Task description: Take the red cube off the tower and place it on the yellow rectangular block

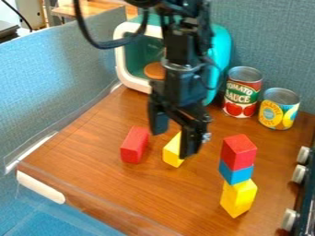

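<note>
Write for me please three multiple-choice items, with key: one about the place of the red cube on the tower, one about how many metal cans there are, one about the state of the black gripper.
1. What is directly under the bright red cube?
A) a yellow block
B) the brown table
C) a small blue block

2. How many round metal cans with paper labels are there?
A) one
B) two
C) three

3. How is the black two-finger gripper?
A) open
B) shut on the red cube
C) shut on the blue block

Right letters:
1. C: the blue block shows between the red cube and the yellow block at the bottom.
2. B: one can has a red and green label, the other a yellow and blue one.
3. A: its fingers stand apart.
</note>
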`<state>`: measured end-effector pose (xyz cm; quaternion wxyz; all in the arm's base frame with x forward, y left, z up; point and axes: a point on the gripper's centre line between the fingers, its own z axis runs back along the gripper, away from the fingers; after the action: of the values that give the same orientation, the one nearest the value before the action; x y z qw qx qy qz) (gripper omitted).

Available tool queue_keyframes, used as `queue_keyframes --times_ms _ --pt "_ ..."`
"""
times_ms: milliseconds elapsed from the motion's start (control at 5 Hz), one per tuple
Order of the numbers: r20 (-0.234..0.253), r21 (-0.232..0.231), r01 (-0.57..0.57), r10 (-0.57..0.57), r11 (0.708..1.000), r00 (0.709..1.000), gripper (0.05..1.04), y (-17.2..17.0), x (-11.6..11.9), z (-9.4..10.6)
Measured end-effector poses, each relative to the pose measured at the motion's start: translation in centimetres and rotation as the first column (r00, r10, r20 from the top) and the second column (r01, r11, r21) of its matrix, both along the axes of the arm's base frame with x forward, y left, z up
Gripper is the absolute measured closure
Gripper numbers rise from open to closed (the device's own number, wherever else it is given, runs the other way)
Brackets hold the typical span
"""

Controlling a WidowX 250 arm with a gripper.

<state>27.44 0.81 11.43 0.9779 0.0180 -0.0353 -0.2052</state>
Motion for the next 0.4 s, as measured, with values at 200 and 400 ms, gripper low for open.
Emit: queue_keyframes --times_ms 200,400 --pt "0.047 -0.082 0.082 -0.078 0.993 0.996 0.085 -1.2 -0.3 1.6" --pt "0.091 -0.13 0.171 -0.16 0.977 0.983 0.085 -2.4 -1.5 3.3"
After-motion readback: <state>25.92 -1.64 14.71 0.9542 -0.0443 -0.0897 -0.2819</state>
